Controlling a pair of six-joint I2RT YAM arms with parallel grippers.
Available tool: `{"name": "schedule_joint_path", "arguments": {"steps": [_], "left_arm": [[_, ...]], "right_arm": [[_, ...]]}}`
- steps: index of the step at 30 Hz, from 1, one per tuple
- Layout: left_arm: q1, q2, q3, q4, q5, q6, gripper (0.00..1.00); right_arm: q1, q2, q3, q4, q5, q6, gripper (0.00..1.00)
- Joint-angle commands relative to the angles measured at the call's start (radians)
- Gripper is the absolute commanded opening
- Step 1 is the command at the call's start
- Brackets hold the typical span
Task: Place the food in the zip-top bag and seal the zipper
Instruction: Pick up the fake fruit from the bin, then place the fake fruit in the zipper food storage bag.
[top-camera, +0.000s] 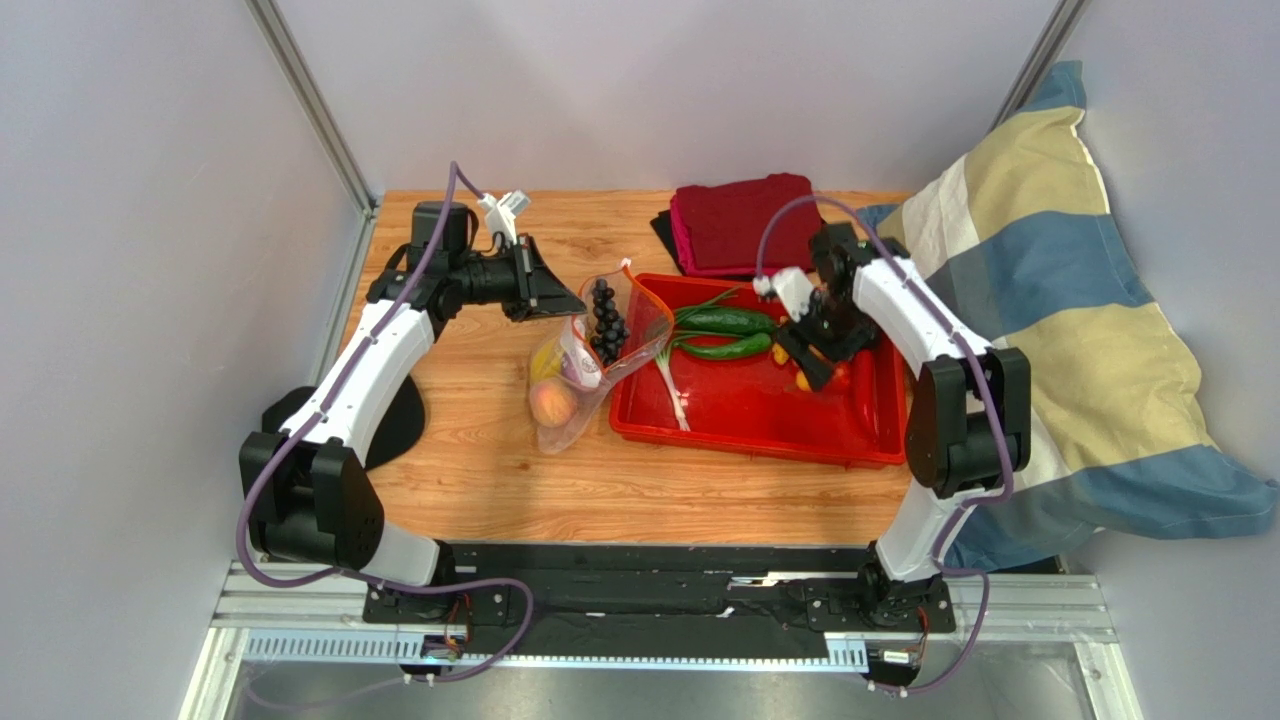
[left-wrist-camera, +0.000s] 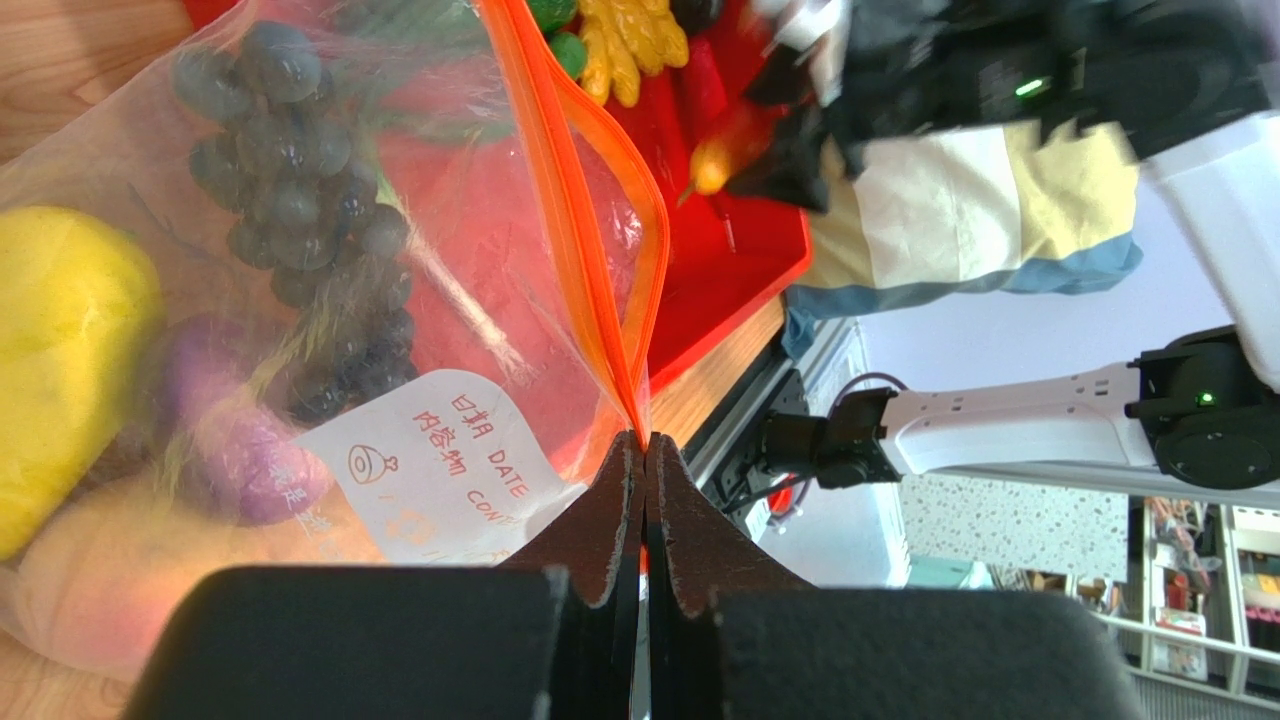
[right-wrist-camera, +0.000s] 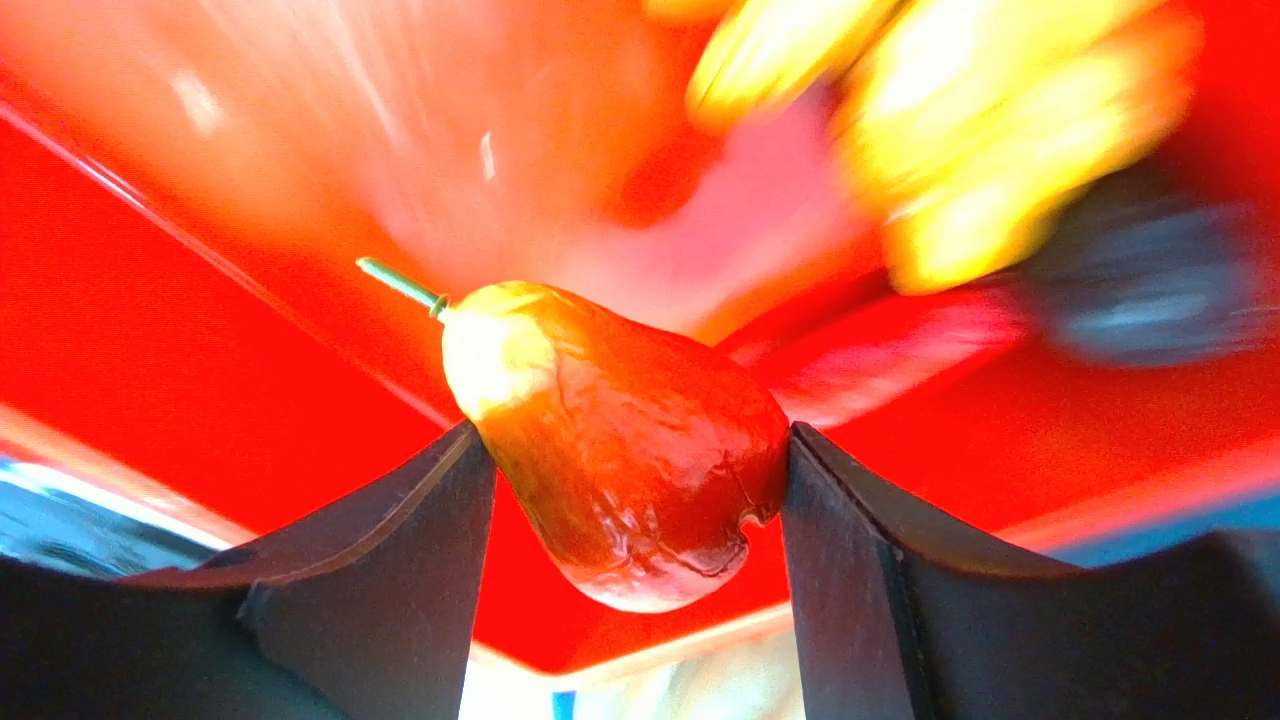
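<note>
Two grips are in place at this moment. Your left gripper (left-wrist-camera: 646, 450) has its fingers pressed together on the orange zipper (left-wrist-camera: 579, 195) at one corner of the mouth of the bag (top-camera: 643, 318). It holds that edge up, so the mouth stands open toward the red tray (top-camera: 751, 428). The bag lies on the table (top-camera: 466, 450) just left of the tray. Grapes (left-wrist-camera: 308, 195), a yellow fruit (left-wrist-camera: 53, 360) and a peach (top-camera: 552, 402) are already inside it.

The plastic is thin, soft and crinkly, so I think it will fold or slip if you pull hard. The stiffer zipper strip is the best place to hold it.

Your right gripper (right-wrist-camera: 631, 458) is low in the right part of the tray. Its fingers touch both sides of the red piece (right-wrist-camera: 616, 435), around its wide middle. This piece looks glossy, hard and light, so it may slide out of a weak grip.

The left arm reaches far and turns its wrist to the right. The right arm bends over the tray with the wrist pointing down.
</note>
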Motion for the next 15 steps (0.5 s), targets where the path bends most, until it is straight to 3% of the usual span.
{"name": "schedule_joint_path", "arguments": {"steps": [1, 6, 8, 15], "left_arm": [[0.003, -0.023, 0.009, 0.01, 0.014, 0.016, 0.0], [0.003, -0.011, 0.015, 0.009, 0.022, 0.007, 0.0], [0.003, -0.011, 0.02, 0.01, 0.025, 0.004, 0.0], [0.003, -0.017, 0.015, 0.016, 0.025, -0.001, 0.0]], "right_arm": [[0.0, -0.015, 0.253, -0.096, -0.285, 0.126, 0.47], [0.041, -0.004, 0.54, -0.045, -0.666, 0.361, 0.46], [0.091, -0.007, 0.554, 0.047, -0.694, 0.459, 0.46], [0.279, 0.053, 0.565, 0.229, -0.676, 0.544, 0.46]]}}
